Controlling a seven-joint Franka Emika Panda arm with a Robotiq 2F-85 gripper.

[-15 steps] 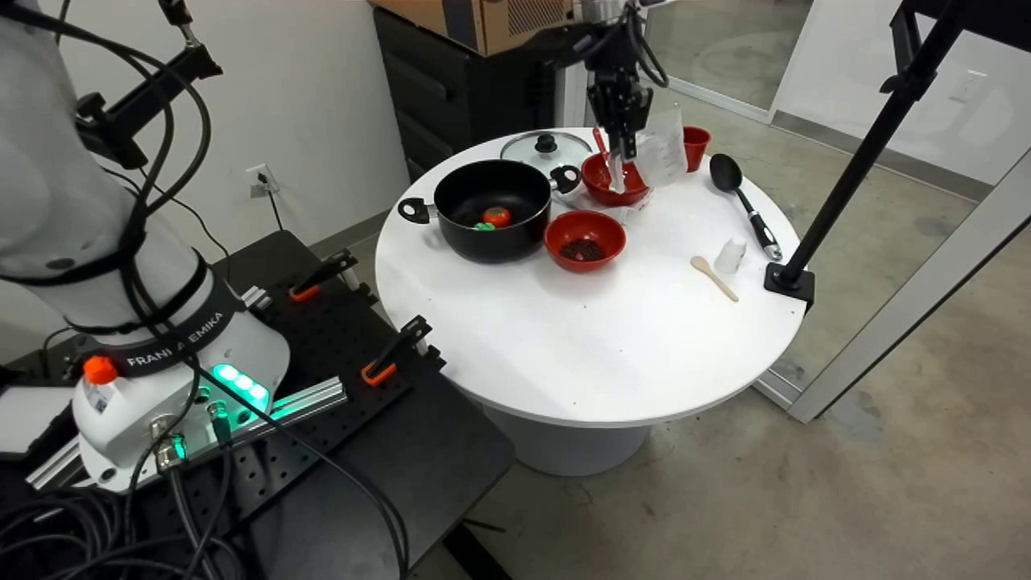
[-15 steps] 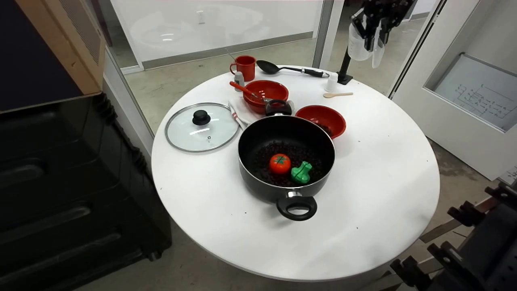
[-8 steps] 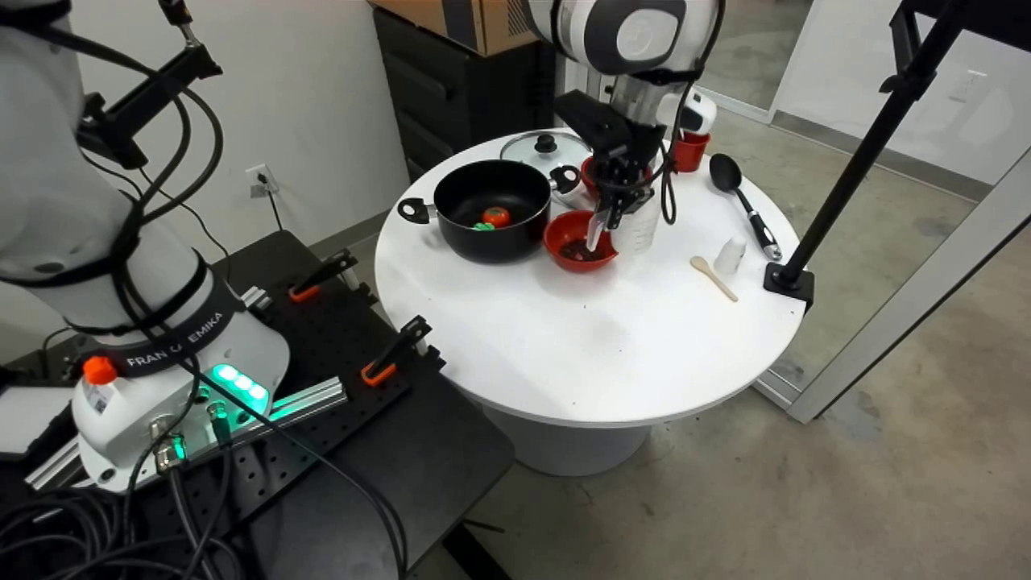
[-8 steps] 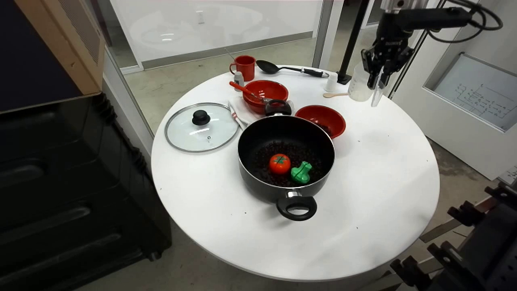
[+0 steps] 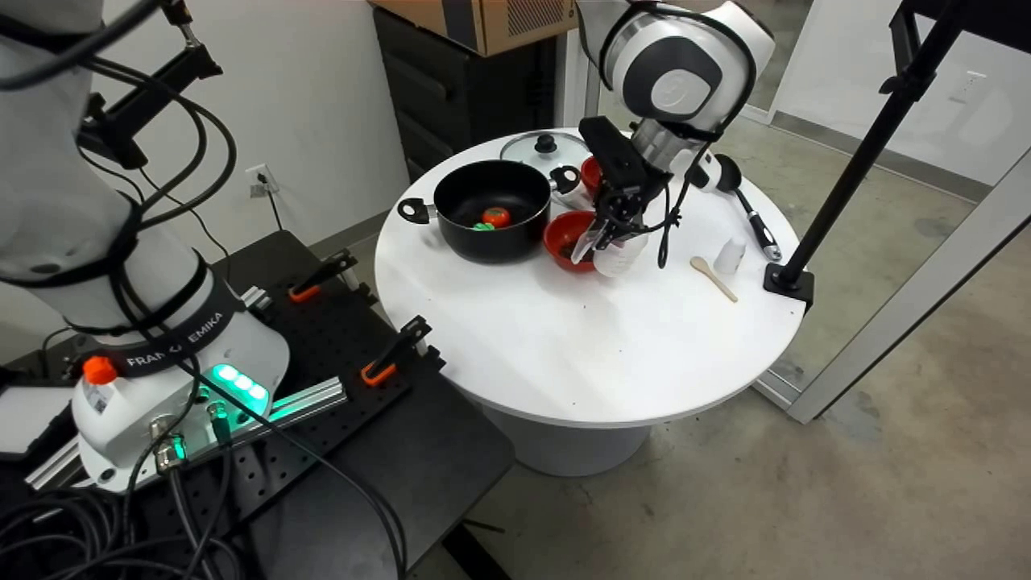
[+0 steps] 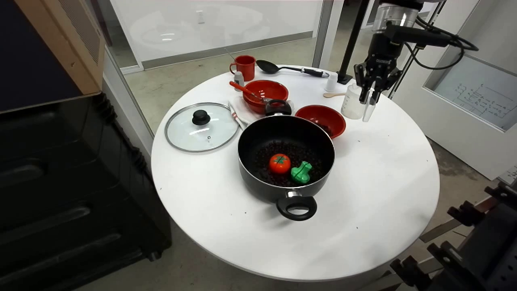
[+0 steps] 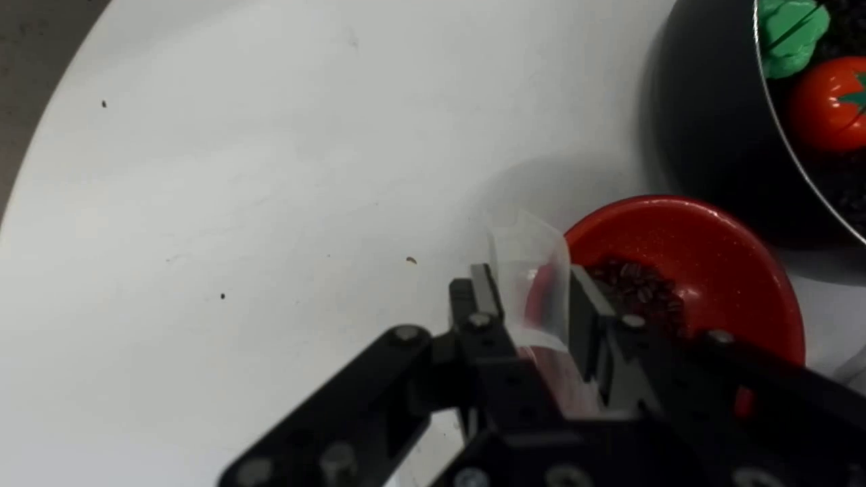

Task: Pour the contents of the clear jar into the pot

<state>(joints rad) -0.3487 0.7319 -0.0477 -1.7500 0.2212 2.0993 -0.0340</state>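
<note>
Find the clear jar [image 6: 351,106] just beside the red bean bowl [image 6: 323,114] in both exterior views, on the side away from the pot [image 6: 261,190]; cannot tell base contact with the worktop [image 6: 387,194]. See the hand [image 6: 369,99] drawn in to a slim gap, pinching a see-through strip [image 7: 517,251], probably the handle of the jar.

Expect little weight and thin plastic with some give, smooth enough to slip or twist about so narrow a hold, yet hardly likely to shatter. Hold best by that strip, pads flat and close in to the body; avoid squeezing the cloudy round wall, for fear of buckling it. Cannot make out any contents.

Note shiny, even red on the bowl, with grooved dark beans [image 7: 634,285] inside; matt black, seemingly coated metal on the pot, wide and straight-walled, holding more dark bits [image 6: 282,146], a glossy tomato [image 6: 280,163] and a smooth, lobed green piece [image 6: 301,173]. Add clear glass under a black knob [image 6: 201,117] for the lid [image 6: 190,135], pale wood for the small spoon [image 5: 715,279]
</note>
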